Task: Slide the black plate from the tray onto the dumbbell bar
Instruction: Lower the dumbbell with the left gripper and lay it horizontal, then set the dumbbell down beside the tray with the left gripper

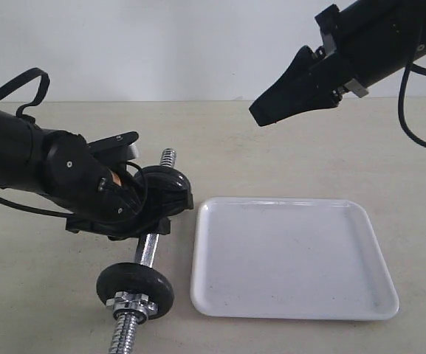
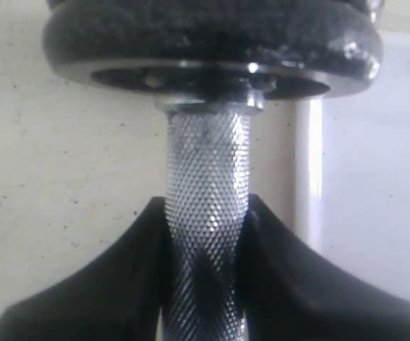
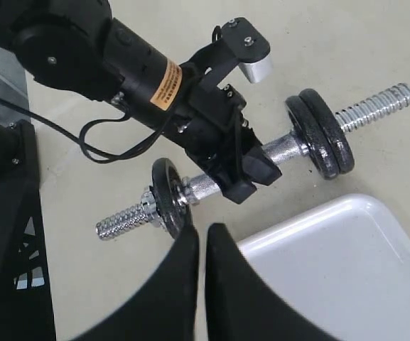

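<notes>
The white tray [image 1: 360,221] lies flat on the table with no disc in it. The chrome dumbbell bar [image 1: 147,249] lies to its left. Two black plates [image 3: 322,138] sit side by side on the bar's far end, and a third [image 1: 135,287] is on its near end behind a chrome nut. I cannot tell which one came from the tray. My left gripper [image 1: 153,221] is shut on the bar's knurled middle [image 2: 206,213], just in front of the paired plates [image 2: 212,42]. My right gripper [image 1: 257,114] hangs high above the tray's far left corner, shut [image 3: 203,231] and holding nothing.
The tray's edge [image 2: 311,163] lies close beside the bar. The bar's threaded ends [image 3: 375,103] stick out past the discs. A dark frame [image 3: 6,234] stands at the table's side in the right wrist view. Beige tabletop surrounds everything.
</notes>
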### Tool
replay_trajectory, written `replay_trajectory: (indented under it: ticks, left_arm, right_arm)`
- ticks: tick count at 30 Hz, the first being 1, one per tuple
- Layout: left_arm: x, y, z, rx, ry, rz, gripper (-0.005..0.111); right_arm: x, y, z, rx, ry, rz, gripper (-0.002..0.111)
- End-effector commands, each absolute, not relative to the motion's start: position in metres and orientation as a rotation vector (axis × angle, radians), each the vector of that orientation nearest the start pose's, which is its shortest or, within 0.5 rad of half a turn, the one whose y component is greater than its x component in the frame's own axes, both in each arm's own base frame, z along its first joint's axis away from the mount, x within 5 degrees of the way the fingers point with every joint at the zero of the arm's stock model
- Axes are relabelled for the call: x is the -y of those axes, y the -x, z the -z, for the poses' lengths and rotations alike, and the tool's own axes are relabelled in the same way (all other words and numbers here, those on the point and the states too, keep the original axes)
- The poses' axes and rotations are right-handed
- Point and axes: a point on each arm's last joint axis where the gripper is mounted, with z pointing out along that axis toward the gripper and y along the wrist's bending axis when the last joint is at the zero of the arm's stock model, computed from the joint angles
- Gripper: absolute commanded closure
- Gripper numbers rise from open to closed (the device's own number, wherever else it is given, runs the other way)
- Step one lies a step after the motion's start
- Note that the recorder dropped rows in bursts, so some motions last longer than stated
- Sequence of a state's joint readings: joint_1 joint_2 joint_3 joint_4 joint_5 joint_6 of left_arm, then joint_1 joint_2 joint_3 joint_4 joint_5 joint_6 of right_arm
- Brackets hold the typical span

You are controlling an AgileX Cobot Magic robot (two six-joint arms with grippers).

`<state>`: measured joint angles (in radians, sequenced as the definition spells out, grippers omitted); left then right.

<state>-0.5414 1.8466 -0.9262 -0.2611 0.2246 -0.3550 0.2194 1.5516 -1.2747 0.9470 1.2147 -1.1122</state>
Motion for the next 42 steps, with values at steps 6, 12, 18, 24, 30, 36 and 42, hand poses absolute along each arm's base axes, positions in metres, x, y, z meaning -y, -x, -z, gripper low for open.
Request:
replay_trajectory:
  ticks: [6,12,18,24,30,36,42]
  left_arm:
    - [0.192,-0.318,-0.176,-2.316,0.125,0.606,0.102]
    - [0.2,-0.315,-0.178,-2.283,0.104,0.629,0.102]
    - [0.202,-0.315,-0.179,-2.273,0.104,0.636,0.102]
    - [0.202,-0.315,-0.18,-2.264,0.105,0.638,0.102]
    - [0.202,-0.316,-0.181,-2.248,0.106,0.642,0.102]
    - [0.202,-0.316,-0.181,-2.24,0.102,0.642,0.102]
    - [0.202,-0.316,-0.181,-2.24,0.102,0.642,0.102]
  right_arm:
    - [-0.134,-0.281,-0.33,-2.083,1.229,-0.991,0.109]
    - [-0.134,-0.281,-0.33,-2.084,1.228,-0.992,0.109]
    - [-0.134,-0.281,-0.33,-2.084,1.228,-0.992,0.109]
    - [-0.134,-0.281,-0.33,-2.084,1.228,-0.992,0.109]
    - [-0.134,-0.281,-0.33,-2.084,1.228,-0.992,0.109]
    - [-0.134,-0.281,-0.33,-2.084,1.228,-0.992,0.109]
    - [-0.134,-0.281,-0.33,-2.084,1.228,-0.992,0.109]
